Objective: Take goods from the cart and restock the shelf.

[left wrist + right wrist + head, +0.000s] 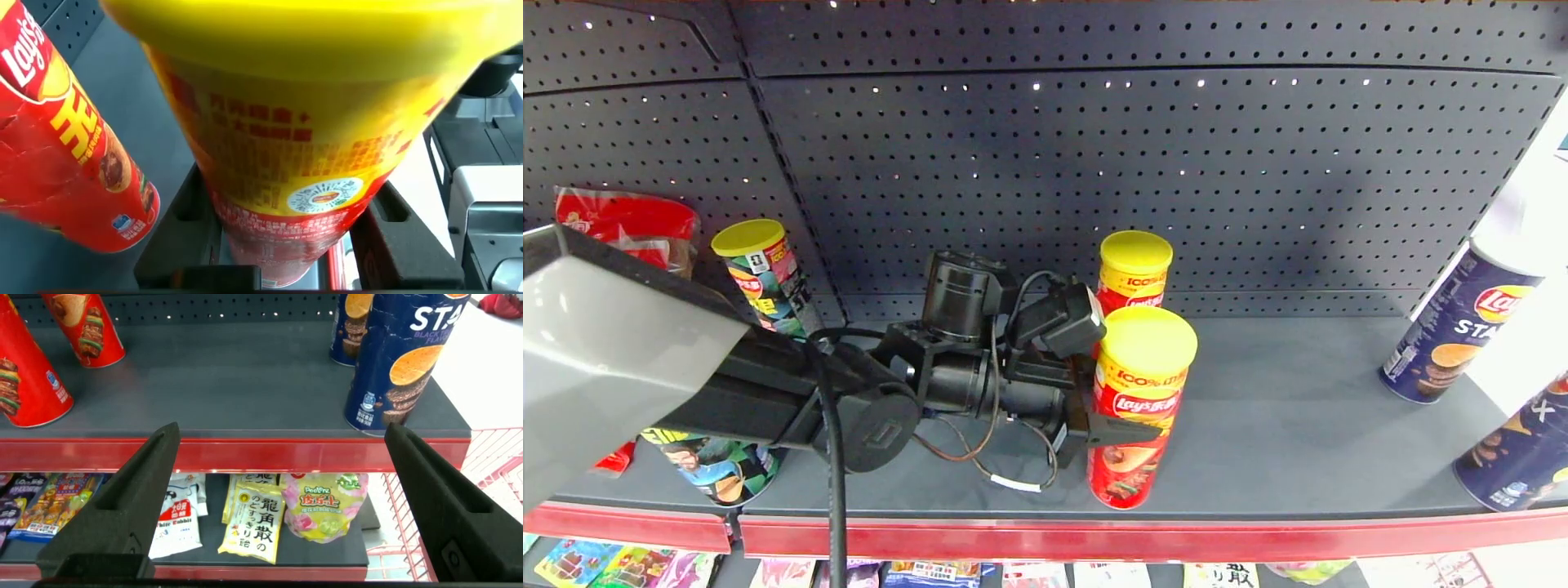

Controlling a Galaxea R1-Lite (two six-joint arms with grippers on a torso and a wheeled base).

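Observation:
A red chips can with a yellow lid [1139, 408] stands upright near the front of the grey shelf [1282, 425]. My left gripper [1111, 416] is shut on its middle from the left. In the left wrist view the held can [302, 163] sits between both fingers [172, 237]. A second red can [1134, 269] stands just behind it, also seen in the left wrist view [65, 155]. My right gripper [282, 531] hangs open and empty in front of the shelf's red edge strip [245, 453], right of the red cans [24, 376].
Dark blue cans [1462, 327] [1519, 457] stand at the shelf's right end. Colourful cans [760, 278] [719, 465] and a red bag [629, 220] are on the left. Packets [253, 518] lie on the lower shelf. A red wire cart [490, 465] is at the right.

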